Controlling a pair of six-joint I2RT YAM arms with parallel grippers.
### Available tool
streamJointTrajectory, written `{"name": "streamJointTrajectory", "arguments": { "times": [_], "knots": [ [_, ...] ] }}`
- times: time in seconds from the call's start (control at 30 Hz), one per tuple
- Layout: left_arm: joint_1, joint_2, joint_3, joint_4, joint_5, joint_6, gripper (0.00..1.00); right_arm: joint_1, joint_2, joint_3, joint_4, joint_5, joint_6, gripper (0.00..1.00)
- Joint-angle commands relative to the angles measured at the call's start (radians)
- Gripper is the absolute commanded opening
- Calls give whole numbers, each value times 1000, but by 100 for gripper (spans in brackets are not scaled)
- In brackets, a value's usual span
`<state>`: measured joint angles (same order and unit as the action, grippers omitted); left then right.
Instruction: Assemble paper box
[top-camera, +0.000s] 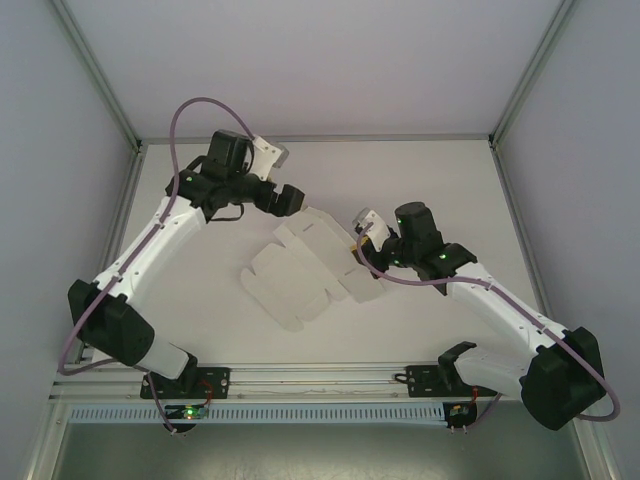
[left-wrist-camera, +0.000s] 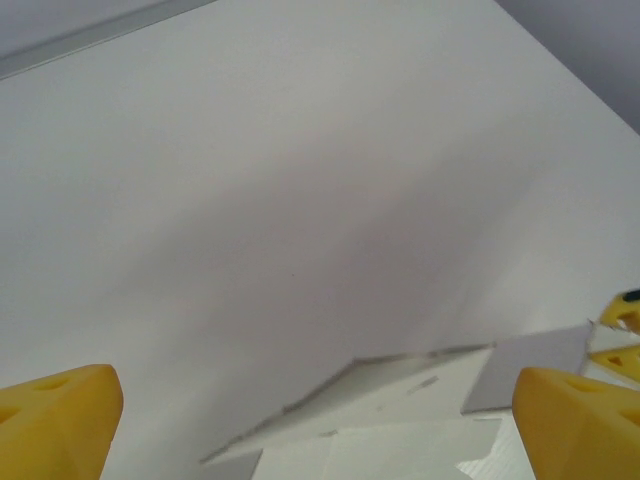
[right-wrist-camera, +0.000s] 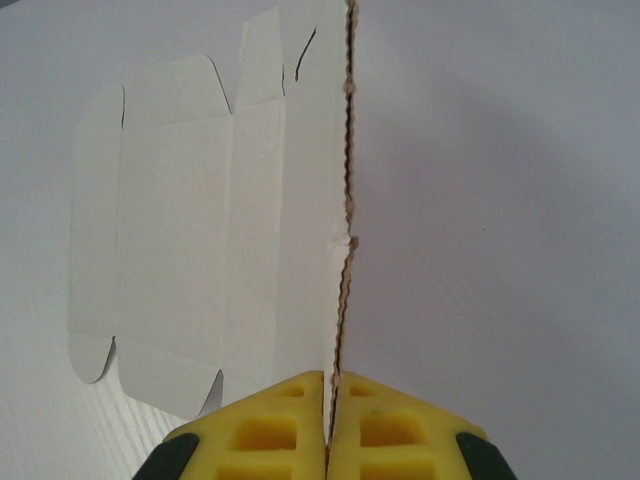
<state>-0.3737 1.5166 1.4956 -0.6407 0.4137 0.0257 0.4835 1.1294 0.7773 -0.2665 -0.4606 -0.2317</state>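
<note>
Edgewise, right tool (right-wrist-camera: 328, 405) pinches paper box (right-wrist-camera: 200, 210); left tool (left-wrist-camera: 320, 425) gapes wide nearby.

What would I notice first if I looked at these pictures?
A flat white paper box lies unfolded in the middle of the table. The right fingers pinch one edge of it tight, while the left fingers hang wide open by its far side.
</note>
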Motion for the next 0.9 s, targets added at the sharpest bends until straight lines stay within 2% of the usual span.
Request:
{"name": "streamJointTrajectory", "arguments": {
  "times": [0.0, 0.27, 0.4, 0.53, 0.67, 0.77, 0.87],
  "knots": [
    [-16, 62, 35, -37, -28, 37, 100, 11, -6, 31, 2, -22, 0, 0],
    [-83, 59, 1, -35, 42, 127, 100, 15, 7, 39, 1, -6, 10, 0],
    [-110, 58, -13, -35, -7, 133, 100, 22, 13, 46, 1, -10, 12, 0],
    [-166, 62, -15, -27, -112, 146, 100, 33, 20, 52, 3, -10, 15, 0],
    [-198, 50, -46, 10, -123, 161, 100, 35, 24, 52, 14, -18, 22, 0],
    [-213, 37, -76, 68, -126, 126, 100, 36, 29, 49, 31, -40, 31, 0],
    [-229, 17, -130, 204, -165, -26, 100, 35, 30, 37, 86, -73, 68, 0]
  ]
}}
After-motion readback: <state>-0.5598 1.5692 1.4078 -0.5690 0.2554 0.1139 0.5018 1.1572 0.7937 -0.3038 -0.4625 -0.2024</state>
